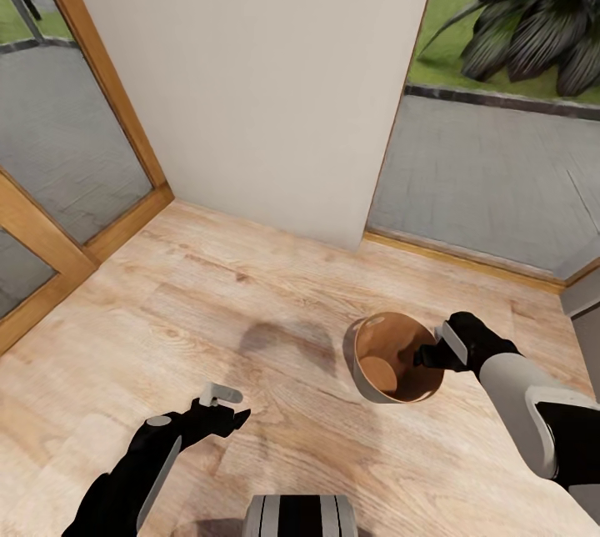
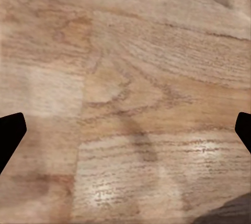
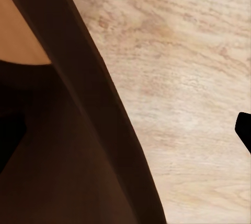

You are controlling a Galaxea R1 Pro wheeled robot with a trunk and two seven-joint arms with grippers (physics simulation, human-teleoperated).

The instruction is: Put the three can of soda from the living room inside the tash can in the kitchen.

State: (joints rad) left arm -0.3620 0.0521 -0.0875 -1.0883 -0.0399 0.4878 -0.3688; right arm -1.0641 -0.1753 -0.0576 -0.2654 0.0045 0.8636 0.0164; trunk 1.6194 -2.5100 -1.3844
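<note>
In the head view the trash can (image 1: 398, 359) sits lower right of centre upright on the wood-plank floor (image 1: 208, 287), its glossy brown inside seen from above, with the grey outer wall showing along its left edge. The right end effector (image 1: 435, 351) is at the can's right rim, one finger inside the rim and the other outside, spread wide open, not closed on the wall. In the right wrist view the can's dark wall (image 3: 89, 130) runs diagonally across the frame with pale floor (image 3: 193, 78) beside it.

The left end effector (image 1: 223, 405) hangs at lower left of the head view, above bare planks, well apart from the can. In the left wrist view its two dark fingertips (image 2: 10, 132) sit at opposite edges of the frame, spread wide with nothing between them, over wood grain (image 2: 130, 104).

A pale wall (image 1: 250, 78) fills upper centre, flanked by wood-framed glass doors (image 1: 50, 187) at left and a glazed opening onto grey paving (image 1: 492, 170) at right, with a dark leafy plant (image 1: 533, 12) at upper right.
</note>
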